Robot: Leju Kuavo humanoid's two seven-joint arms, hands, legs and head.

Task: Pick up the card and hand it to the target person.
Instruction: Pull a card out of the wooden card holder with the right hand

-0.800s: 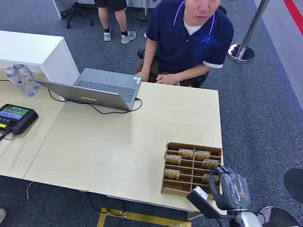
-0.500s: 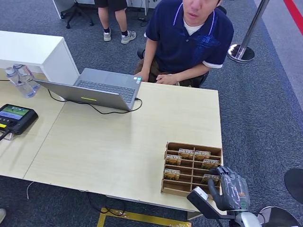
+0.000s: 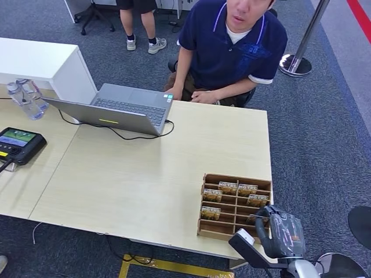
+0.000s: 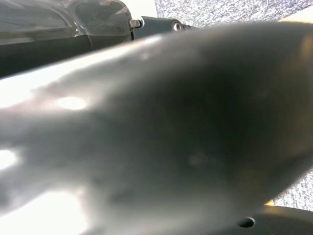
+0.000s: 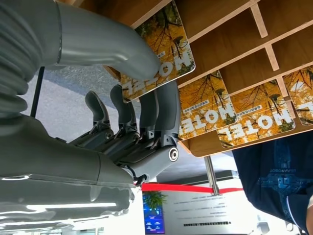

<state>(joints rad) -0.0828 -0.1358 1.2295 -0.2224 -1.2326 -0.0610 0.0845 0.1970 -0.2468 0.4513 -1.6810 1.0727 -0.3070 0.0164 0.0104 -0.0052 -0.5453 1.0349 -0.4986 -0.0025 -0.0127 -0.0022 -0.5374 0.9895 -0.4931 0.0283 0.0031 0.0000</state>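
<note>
Wooden slots in the rack (image 3: pixel 210 180) at the table's (image 3: pixel 131 174) near right corner hold hotel cards, and the right hand (image 3: pixel 280 230) sits at the rack's near right slot. Over the last moment that hand has dipped and settled against the rack; the card that showed by its fingers a moment ago is now mostly hidden under them in the head view. The right wrist view explains it: the thumb lies across one face of the card (image 5: pixel 158 54) and the fingers (image 5: pixel 162 112) press the other, so the hand pinches the card, which still seems to stand in its slot. I judge the grasp made and the lift not yet begun; next would come drawing it out and reaching across to the person (image 3: pixel 234 52) seated at the far edge.

Count: in the head view, five cards stand clear in the rack, and the pinched one makes six. One rack, one laptop (image 3: pixel 118 107), one dark device (image 3: pixel 17 143) at the left, one seated person, one person standing behind.

As for the left hand, I cannot tell its state; its wrist view is a dark blur.
</note>
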